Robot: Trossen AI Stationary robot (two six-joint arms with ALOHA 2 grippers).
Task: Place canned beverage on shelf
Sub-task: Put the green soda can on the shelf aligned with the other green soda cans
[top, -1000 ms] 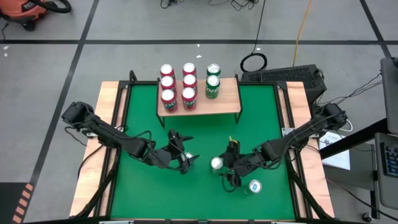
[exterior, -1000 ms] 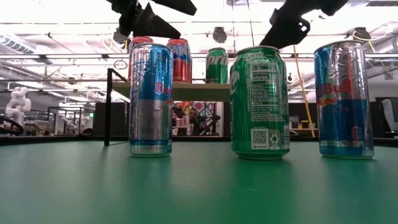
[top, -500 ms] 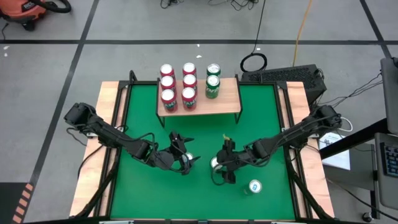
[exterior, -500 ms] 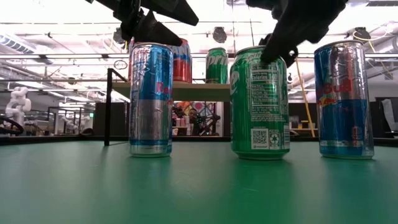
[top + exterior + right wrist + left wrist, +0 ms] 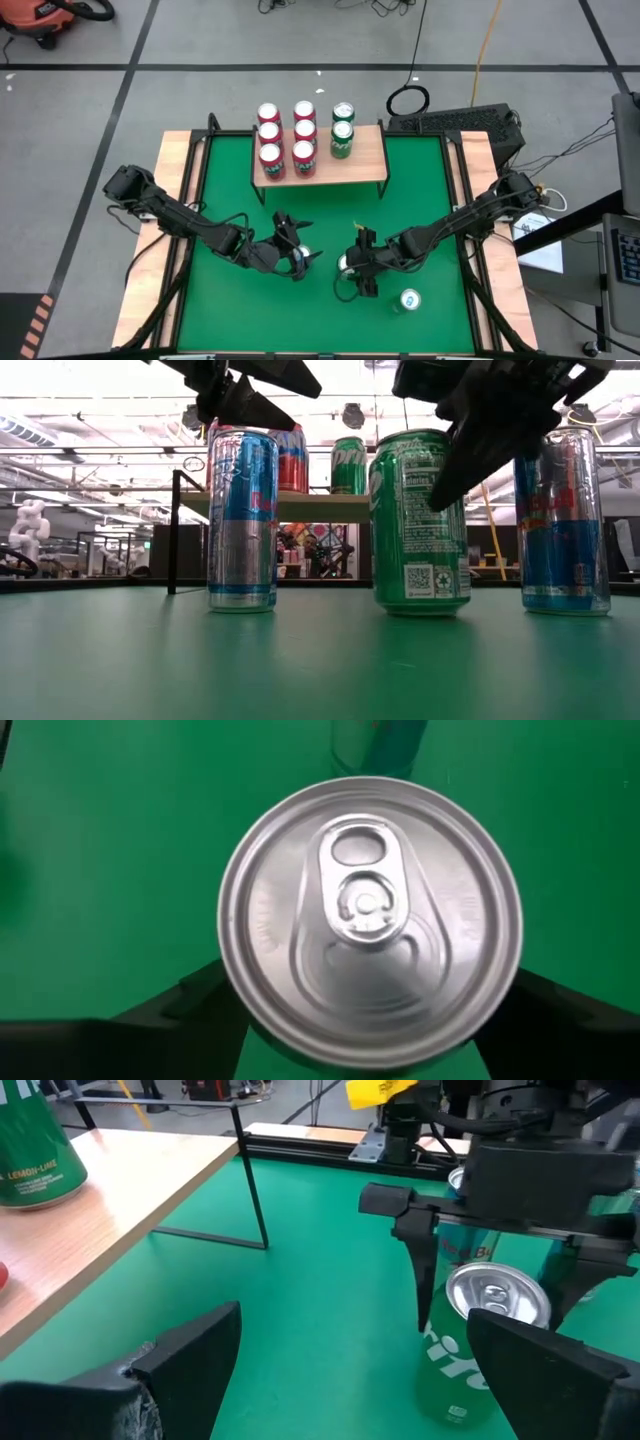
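Note:
A green soda can (image 5: 346, 263) stands upright on the green table, between two blue-and-silver slim cans (image 5: 242, 520) (image 5: 565, 520). My right gripper (image 5: 354, 270) is over the green can, and its fingers (image 5: 170, 1015) stand on either side of the can's silver top (image 5: 368, 910). My left gripper (image 5: 296, 256) is open and hovers just above the left slim can (image 5: 302, 256). The light-wood shelf (image 5: 367, 150) on black legs stands at the table's far side and carries several red cans and two green ones. My right gripper comes from above, slanting from the table's right, with one finger (image 5: 462, 460) down beside the green can's upper wall (image 5: 415, 470). I cannot tell whether the fingers touch the can, which stands on the table.
The right slim can (image 5: 410, 298) stands near the table's front edge, close to my right arm. The shelf's right end (image 5: 370, 160) is bare wood. Open green table (image 5: 420, 190) lies between the shelf and the grippers.
My right gripper has gone down over the green can, with its fingers now on either side of the can's top. My left gripper stays above the left slim can.

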